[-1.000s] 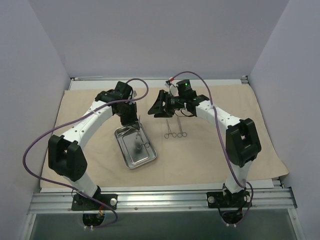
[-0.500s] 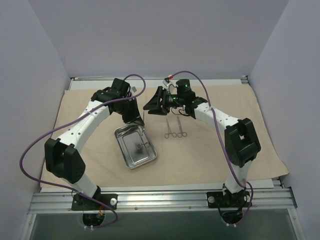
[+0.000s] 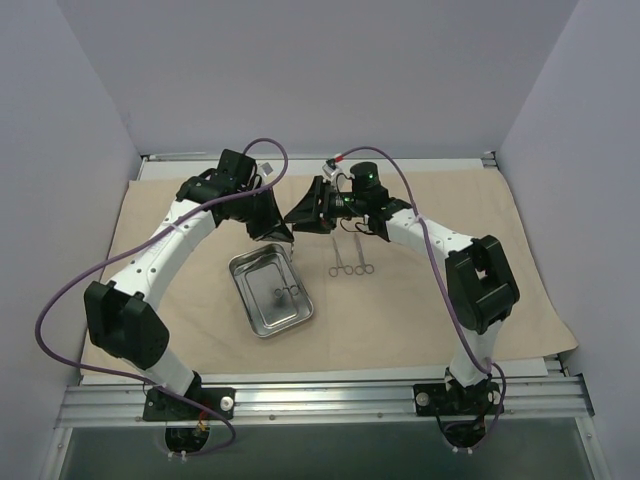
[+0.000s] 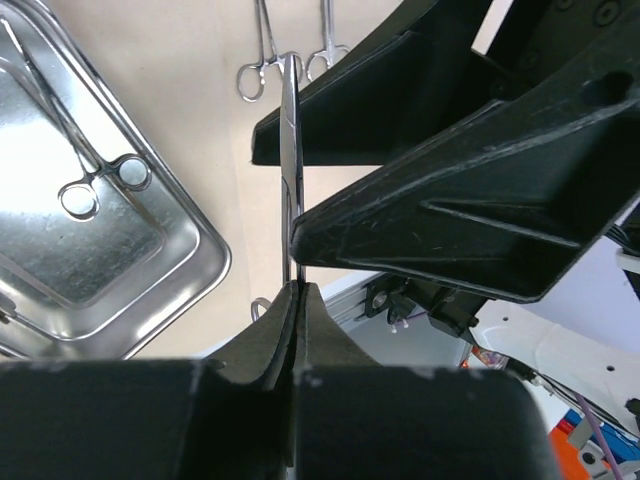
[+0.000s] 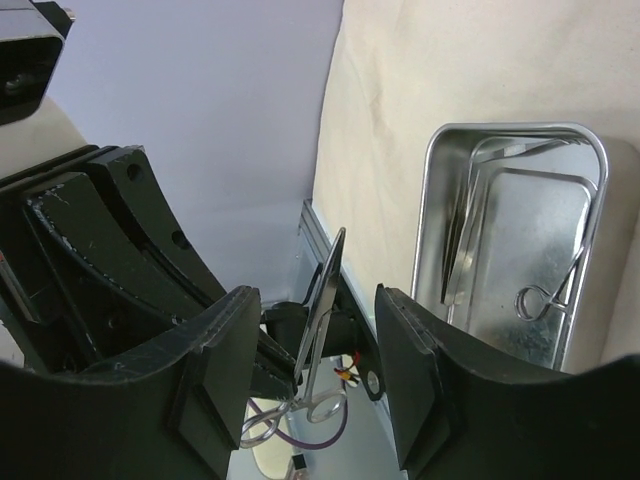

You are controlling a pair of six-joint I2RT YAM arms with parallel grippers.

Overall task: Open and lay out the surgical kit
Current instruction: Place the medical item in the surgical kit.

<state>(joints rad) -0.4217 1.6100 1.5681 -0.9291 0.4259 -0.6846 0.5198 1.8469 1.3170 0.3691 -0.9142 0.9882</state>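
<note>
Above the far middle of the spread cloth wrap [image 3: 480,300], the overhead view shows both arms meeting nose to nose. The left pincer [image 3: 283,234] and right pincer [image 3: 303,212] sit just beside each other over the far end of the steel tray [image 3: 262,312]. One tray forceps [image 3: 288,290] lies inside it, and two laid-out forceps [image 3: 350,262] rest side by side on the cloth just to its right. In the left wrist view, the left pincer is clenched on the held forceps [image 4: 291,180], whose thin shank stands out ahead of the closed pads. The right pincer's black fingers crowd close alongside, but I cannot tell from here whether they touch it. In the right wrist view, the right pincer is released, with one jaw on each side of that shank [image 5: 328,275] and a gap visible on both sides. I judge the step in hand to be a handover of this instrument. To do it well, I would centre the shank between the right jaws and close squarely on its flat. I would confirm that grip before the left pincer lets go, then set the instrument down parallel to the pair on the cloth.
</note>
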